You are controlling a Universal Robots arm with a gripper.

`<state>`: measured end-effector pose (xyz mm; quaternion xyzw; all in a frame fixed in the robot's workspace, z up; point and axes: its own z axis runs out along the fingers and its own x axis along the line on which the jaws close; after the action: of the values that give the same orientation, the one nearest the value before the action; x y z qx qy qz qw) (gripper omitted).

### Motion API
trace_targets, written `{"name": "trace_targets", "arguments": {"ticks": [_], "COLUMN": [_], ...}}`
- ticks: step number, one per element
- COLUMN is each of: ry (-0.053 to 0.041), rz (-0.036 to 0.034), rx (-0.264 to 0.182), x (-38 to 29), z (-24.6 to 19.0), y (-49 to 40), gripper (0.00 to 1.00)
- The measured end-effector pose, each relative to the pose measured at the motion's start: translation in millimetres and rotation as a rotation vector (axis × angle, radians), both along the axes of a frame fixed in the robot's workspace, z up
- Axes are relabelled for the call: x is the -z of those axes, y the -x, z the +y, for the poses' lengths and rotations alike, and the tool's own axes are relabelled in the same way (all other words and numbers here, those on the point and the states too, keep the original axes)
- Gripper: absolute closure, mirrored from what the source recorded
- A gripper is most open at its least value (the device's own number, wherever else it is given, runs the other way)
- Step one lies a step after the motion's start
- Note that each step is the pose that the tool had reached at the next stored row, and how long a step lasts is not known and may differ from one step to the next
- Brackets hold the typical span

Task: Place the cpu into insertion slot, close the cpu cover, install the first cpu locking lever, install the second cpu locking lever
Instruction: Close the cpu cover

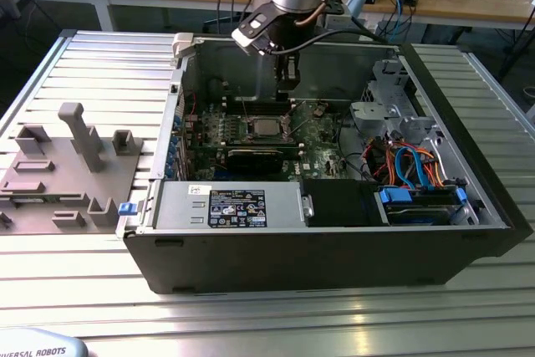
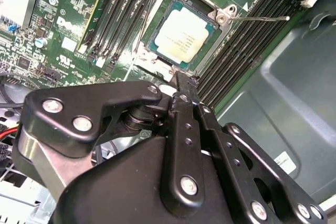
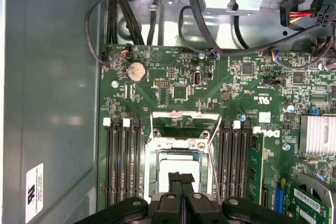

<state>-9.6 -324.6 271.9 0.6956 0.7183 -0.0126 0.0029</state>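
Observation:
The cpu (image 2: 182, 38), a silvery square chip, lies flat in the insertion slot (image 2: 203, 10) on the green board; in the exterior view the cpu (image 1: 266, 129) sits mid-board inside the open case. The cpu cover (image 3: 185, 116) stands raised at the slot's far edge, with green board showing through its window. A thin locking lever (image 2: 258, 18) sticks out to the side of the socket, unlatched. My gripper (image 3: 181, 181) hovers well above the socket, its fingers pressed together with nothing between them. In the exterior view the gripper (image 1: 287, 83) hangs over the board.
Black memory slots (image 3: 122, 161) flank the socket on both sides. Cables (image 3: 157, 9) and a drive cage (image 1: 380, 102) crowd one end of the case, and a finned heatsink (image 3: 317, 135) sits nearby. A power supply (image 1: 230, 206) fills the front. A grey fixture block (image 1: 67, 165) stands outside the case.

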Motion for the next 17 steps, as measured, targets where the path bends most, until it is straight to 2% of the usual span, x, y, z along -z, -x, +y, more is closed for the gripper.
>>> {"name": "trace_targets", "arguments": {"ticks": [17], "ry": [0.0007], "rz": [0.0000], "rx": [0.000], "x": [0.0], "z": [0.1], "y": [-11.3], "gripper": [0.89]}}
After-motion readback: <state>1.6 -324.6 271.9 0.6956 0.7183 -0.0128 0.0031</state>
